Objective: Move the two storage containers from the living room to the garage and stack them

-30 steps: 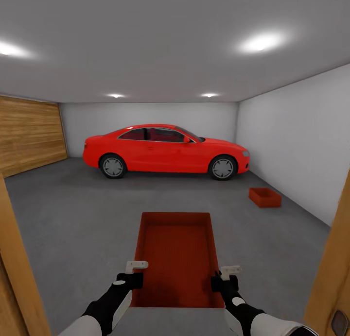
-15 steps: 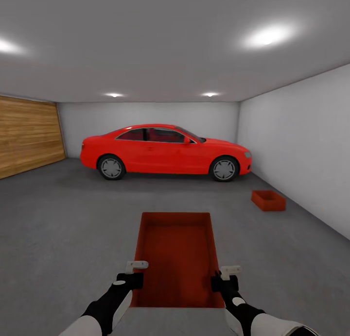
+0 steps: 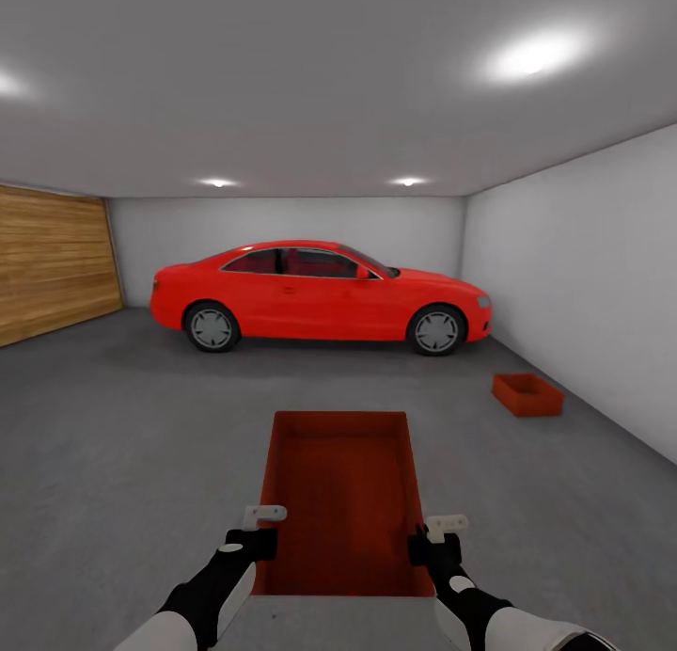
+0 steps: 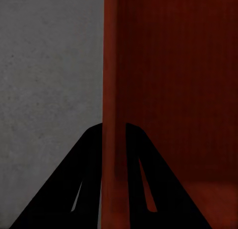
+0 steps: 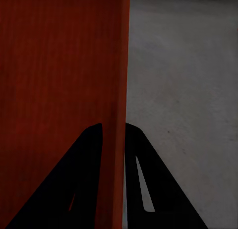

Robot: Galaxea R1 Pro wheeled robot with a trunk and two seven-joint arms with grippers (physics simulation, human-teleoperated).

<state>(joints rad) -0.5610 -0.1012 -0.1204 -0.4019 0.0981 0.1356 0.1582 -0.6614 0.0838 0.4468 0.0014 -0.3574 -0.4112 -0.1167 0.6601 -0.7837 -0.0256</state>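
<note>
Ahead of me the garage's concrete floor (image 3: 141, 444) carries a red car (image 3: 320, 293); I carry one storage container (image 3: 343, 500), my left gripper (image 3: 260, 531) and right gripper (image 3: 431, 538) pinching its side walls; the second container (image 3: 527, 394) sits by the right wall.

The floor (image 3: 141, 425) lies bare and wide ahead, grey concrete running from the robot to the red car (image 3: 320, 293), which stands crosswise near the far wall and closes off that end. A second bin (image 3: 527, 394) sits on the floor to the right, near the side wall (image 3: 583, 284). The held bin (image 3: 340, 486) takes up the middle between both arms; the left end effector (image 3: 262, 531) and right end effector (image 3: 425, 536) each straddle a side wall of it, with bare floor on the outer flanks.
</note>
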